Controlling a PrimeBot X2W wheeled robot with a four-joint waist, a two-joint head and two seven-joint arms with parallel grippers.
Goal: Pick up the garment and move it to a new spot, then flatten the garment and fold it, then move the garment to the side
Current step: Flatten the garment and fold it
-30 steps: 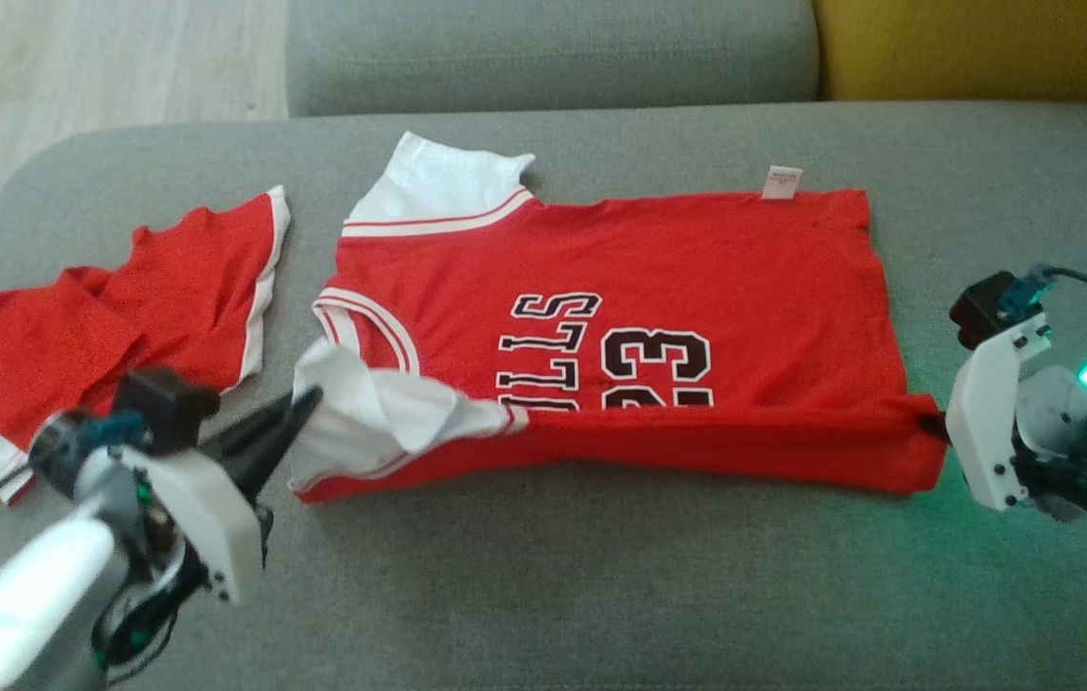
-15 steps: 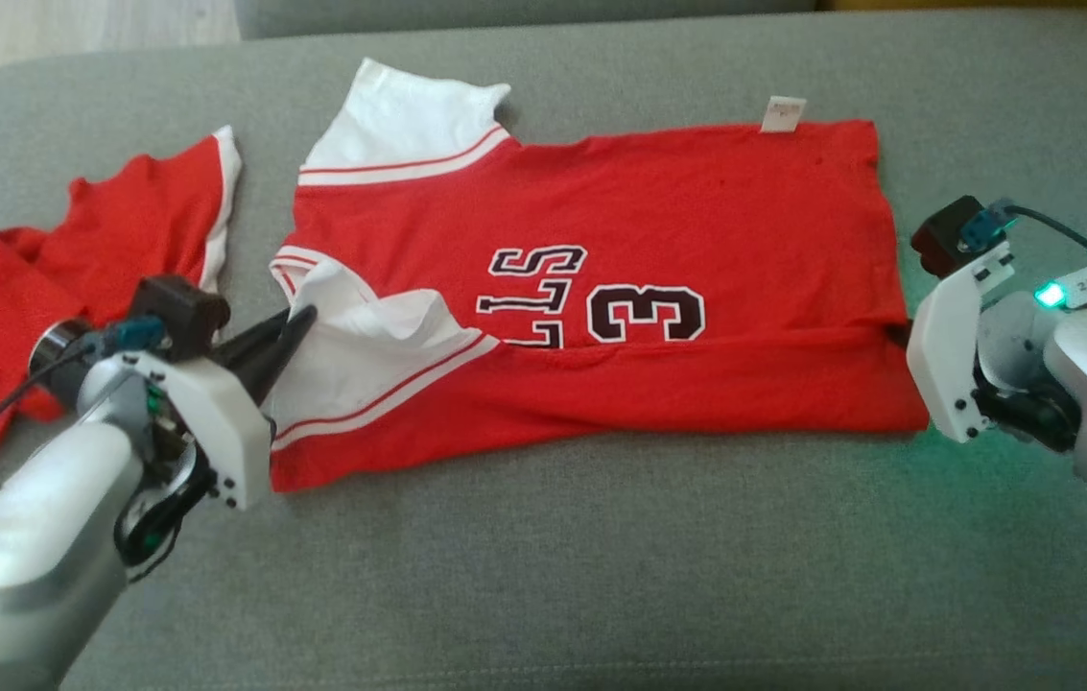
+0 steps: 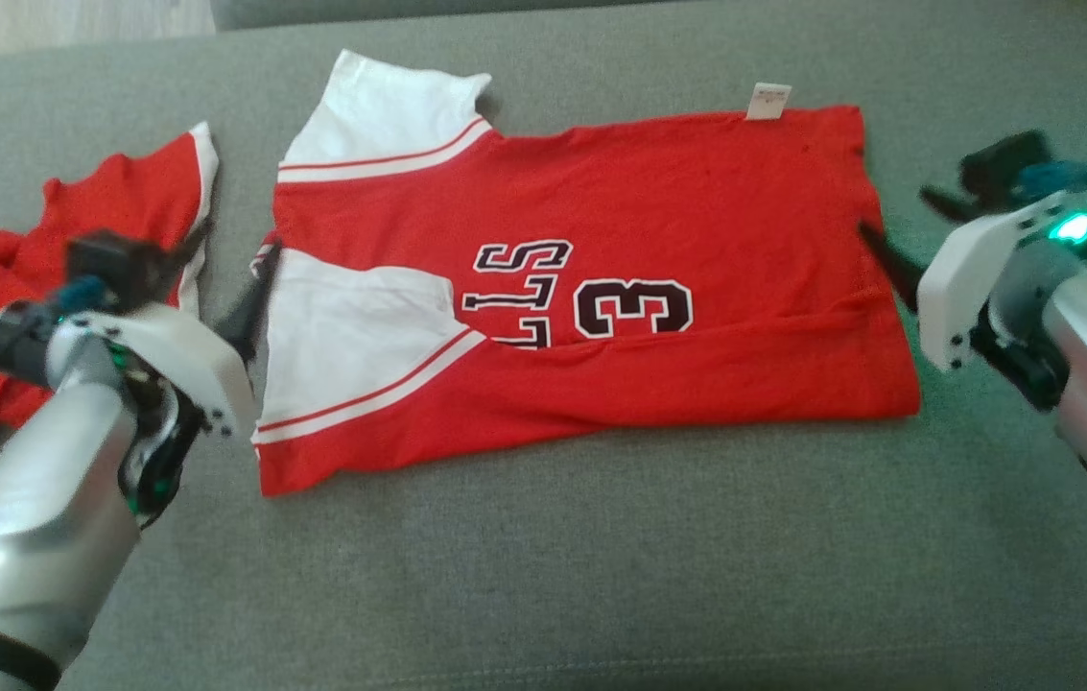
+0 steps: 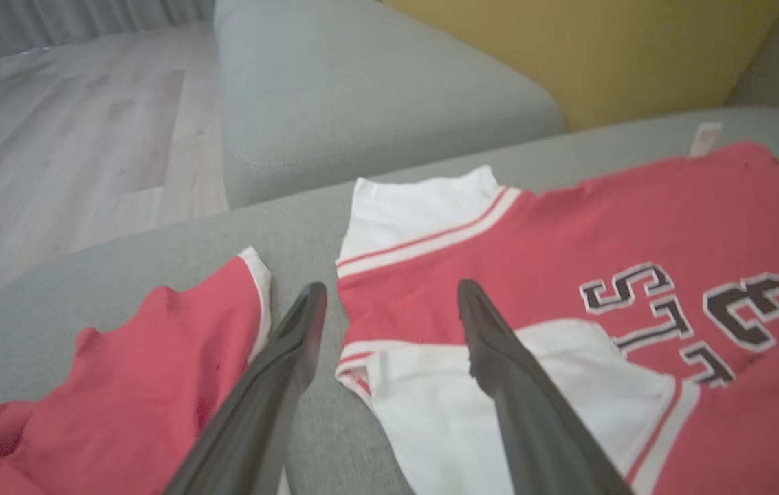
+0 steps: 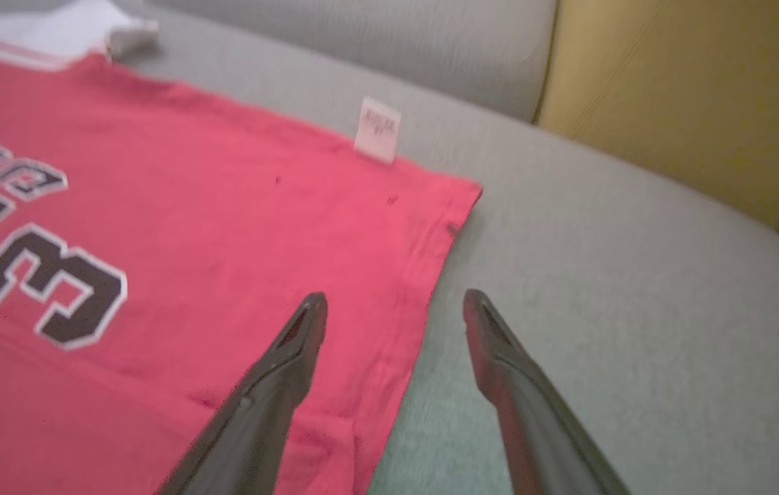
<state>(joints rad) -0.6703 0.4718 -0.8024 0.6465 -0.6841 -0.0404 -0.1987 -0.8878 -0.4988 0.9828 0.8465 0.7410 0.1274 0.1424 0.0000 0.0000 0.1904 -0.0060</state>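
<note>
A red jersey (image 3: 677, 192) with white sleeves and black lettering lies spread on the grey sofa seat (image 3: 553, 576). Its near edge is folded over onto the lettering, and one white sleeve (image 3: 351, 336) lies flat on top. My left gripper (image 3: 226, 278) is open just off the jersey's left edge; in the left wrist view its fingertips straddle that edge of the jersey (image 4: 568, 227). My right gripper (image 3: 903, 226) is open at the right hem, and in the right wrist view the gripper (image 5: 395, 298) has one finger over the jersey (image 5: 224, 206) and one over the cushion.
A second red and white garment (image 3: 121, 211) lies crumpled at the seat's left end, beside my left arm. Behind stand a grey back cushion (image 4: 361, 89) and a yellow cushion (image 5: 692, 89). Wooden floor (image 4: 73, 137) lies beyond the sofa's left end.
Both grippers carried the jersey's near edge over onto the body, then let go and opened. The fold now lies flat. The head camera has tilted down.
</note>
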